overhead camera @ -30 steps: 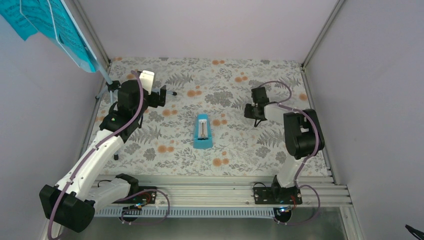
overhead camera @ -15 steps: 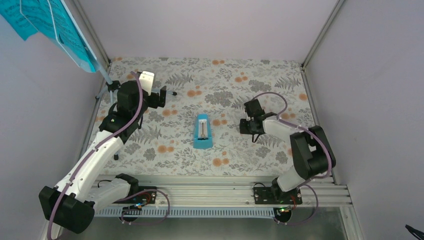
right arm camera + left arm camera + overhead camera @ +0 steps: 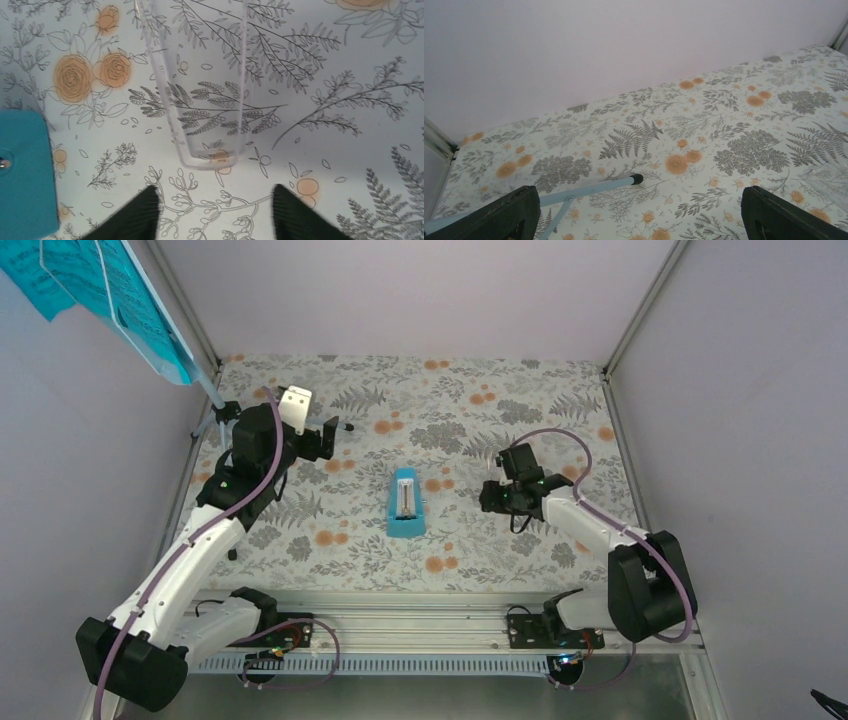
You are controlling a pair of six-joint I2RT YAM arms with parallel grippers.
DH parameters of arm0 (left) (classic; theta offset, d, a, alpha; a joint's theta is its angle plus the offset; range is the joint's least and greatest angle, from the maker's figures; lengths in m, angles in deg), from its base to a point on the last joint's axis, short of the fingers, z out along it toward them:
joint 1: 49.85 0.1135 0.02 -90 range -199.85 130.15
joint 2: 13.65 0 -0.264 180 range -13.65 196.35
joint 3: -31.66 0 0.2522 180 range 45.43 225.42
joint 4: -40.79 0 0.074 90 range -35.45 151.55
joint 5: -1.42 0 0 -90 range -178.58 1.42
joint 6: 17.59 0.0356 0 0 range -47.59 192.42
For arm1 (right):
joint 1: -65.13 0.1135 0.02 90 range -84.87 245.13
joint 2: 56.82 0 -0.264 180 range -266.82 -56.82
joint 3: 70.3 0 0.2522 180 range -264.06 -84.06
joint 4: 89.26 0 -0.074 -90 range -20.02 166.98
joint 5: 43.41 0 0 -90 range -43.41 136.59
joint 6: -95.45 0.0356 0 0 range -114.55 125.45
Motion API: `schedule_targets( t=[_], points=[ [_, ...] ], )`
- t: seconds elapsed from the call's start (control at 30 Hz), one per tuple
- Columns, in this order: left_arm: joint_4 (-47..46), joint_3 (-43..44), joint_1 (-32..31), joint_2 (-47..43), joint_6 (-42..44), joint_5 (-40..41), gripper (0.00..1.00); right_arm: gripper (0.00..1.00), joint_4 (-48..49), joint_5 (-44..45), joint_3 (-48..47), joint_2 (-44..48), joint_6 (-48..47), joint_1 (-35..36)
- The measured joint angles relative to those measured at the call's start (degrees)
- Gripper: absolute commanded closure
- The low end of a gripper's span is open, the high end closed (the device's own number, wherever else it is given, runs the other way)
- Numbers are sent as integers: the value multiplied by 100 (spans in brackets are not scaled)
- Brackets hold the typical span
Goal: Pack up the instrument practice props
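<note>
The small blue metronome (image 3: 404, 502) lies on the flowered table cloth at the middle; its edge shows at the left of the right wrist view (image 3: 22, 170). The pale blue music stand (image 3: 213, 400) stands at the far left, with turquoise sheet-music pages (image 3: 110, 290) on its desk. One leg with a black tip (image 3: 637, 178) lies ahead of my left gripper (image 3: 644, 220), which is open and empty beside the stand's legs (image 3: 325, 435). My right gripper (image 3: 487, 495) is open and empty, right of the metronome and low over the cloth (image 3: 215, 215).
A clear plastic piece (image 3: 207, 100) lies on the cloth just ahead of my right fingers. Pale walls close the table at the back and both sides. A metal rail (image 3: 430, 625) runs along the near edge.
My right gripper has moved left and nearer, towards the metronome, and its elbow has swung out to the near right. The left arm has barely shifted.
</note>
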Motion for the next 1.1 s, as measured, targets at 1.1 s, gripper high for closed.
schedule_targets(
  t=[1.1],
  points=[
    [-2, -42, 0, -13, 42, -162, 0, 37, 994, 931, -1113, -2315, -1040, 269]
  ],
)
